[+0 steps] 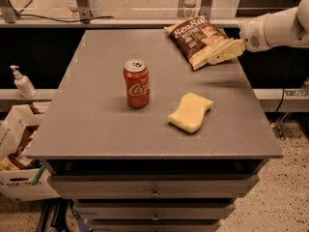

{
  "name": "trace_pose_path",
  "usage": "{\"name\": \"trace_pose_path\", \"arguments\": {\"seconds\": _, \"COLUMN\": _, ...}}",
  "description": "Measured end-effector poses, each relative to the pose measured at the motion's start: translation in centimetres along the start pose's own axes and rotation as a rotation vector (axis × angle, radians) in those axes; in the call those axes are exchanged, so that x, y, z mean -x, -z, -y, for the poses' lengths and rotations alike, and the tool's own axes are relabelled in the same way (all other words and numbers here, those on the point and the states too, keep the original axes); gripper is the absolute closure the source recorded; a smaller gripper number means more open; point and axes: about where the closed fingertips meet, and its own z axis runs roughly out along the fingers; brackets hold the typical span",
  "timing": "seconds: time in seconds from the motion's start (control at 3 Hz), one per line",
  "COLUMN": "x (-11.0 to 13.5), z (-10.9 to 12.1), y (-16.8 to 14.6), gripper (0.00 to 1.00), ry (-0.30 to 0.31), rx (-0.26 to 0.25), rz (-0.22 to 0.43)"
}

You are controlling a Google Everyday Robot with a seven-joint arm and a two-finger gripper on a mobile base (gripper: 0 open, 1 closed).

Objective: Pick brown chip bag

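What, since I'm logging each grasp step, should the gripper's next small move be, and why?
Probably ease the gripper a little leftward, deeper over the brown chip bag, before any grasp. It sits at the bag's lower right corner and overlaps only that edge, so a grasp from here might catch just the crinkly rim.

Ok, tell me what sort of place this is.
Probably a robot test lab: a grey drawer cabinet as worktop, a pump bottle and cardboard box beside it, and the gripper at the brown chip bag.
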Motion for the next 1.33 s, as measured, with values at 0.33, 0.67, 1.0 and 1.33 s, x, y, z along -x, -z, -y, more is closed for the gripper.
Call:
{"name": "trace_pose_path", "arguments": {"seconds": 0.33, "x": -1.3, "z": 1.4, "y": -2.2, "gripper": 0.00, "ry": -0.028, "rx": 0.013, "rz": -0.025}}
{"name": "trace_pose_path", "arguments": {"seconds": 0.67, "x": -2.6, "z": 2.4, "y": -4.3, "gripper": 0.00, "ry": -0.056, "rx": 0.040, "rz": -0.036}}
{"name": "trace_pose_path", "arguments": {"seconds": 1.0, "x": -2.8, "z": 2.9, "y": -5.7, "gripper": 0.16, "ry": -0.056, "rx": 0.061, "rz": -0.041}}
{"name": "trace_pose_path", "arguments": {"seconds": 1.33, "x": -2.4, "z": 3.1, "y": -6.3, "gripper": 0.41, "ry": -0.045, "rx": 0.076, "rz": -0.026}}
